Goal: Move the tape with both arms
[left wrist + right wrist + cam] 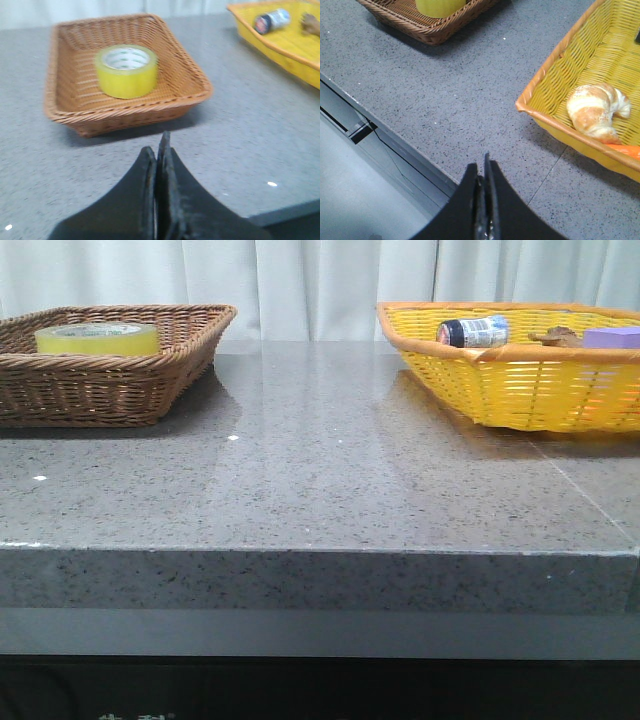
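A grey speckled stone table (320, 490) is backed by pale curtains (320, 280). The tape (127, 70) is seated flat inside the brown wicker basket (65, 107), w/ a yellow basket (520, 390) set well apart from it. Left gripper (159, 155) and right gripper (483, 167) are held above the table, jaws closed, nothing gripped.

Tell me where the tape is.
The tape lies flat inside the brown wicker basket at the table's far left in the front view, alone there.
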Robot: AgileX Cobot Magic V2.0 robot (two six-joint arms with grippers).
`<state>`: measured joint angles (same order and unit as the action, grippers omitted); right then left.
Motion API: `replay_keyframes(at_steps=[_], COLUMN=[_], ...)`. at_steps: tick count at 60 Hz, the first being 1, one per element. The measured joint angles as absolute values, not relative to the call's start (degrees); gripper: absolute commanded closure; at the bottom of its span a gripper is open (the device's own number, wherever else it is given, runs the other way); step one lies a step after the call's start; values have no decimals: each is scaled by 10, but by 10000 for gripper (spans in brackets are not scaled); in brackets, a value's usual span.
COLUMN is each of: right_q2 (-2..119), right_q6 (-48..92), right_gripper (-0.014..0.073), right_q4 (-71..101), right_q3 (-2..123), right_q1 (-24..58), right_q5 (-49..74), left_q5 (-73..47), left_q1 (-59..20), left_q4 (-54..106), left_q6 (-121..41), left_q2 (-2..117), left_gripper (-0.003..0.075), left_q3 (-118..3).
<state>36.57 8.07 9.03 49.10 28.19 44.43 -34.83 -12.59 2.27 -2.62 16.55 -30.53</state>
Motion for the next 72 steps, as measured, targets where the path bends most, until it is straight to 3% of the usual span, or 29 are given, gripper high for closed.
replay_keyframes(at_steps=[24, 41, 50, 72], right_q2=[366, 366, 366, 366], right_q6=[81, 81, 81, 81], right_gripper=[662, 662, 662, 662], right_q4=[90, 90, 90, 90], right_q3=[491, 491, 491, 491], right_q1=[282, 282, 282, 282], right_q5=[444, 444, 444, 444], left_q5=[-236, -120, -50, -26], left_q1=[-65, -64, -64, -64], left_q4=[28, 21, 19, 19], left_q6=[-25, 22, 29, 32], left_q2=[19, -4, -4, -4], left_gripper=[740, 740, 740, 740], left_q3=[-107, -2, 5, 5])
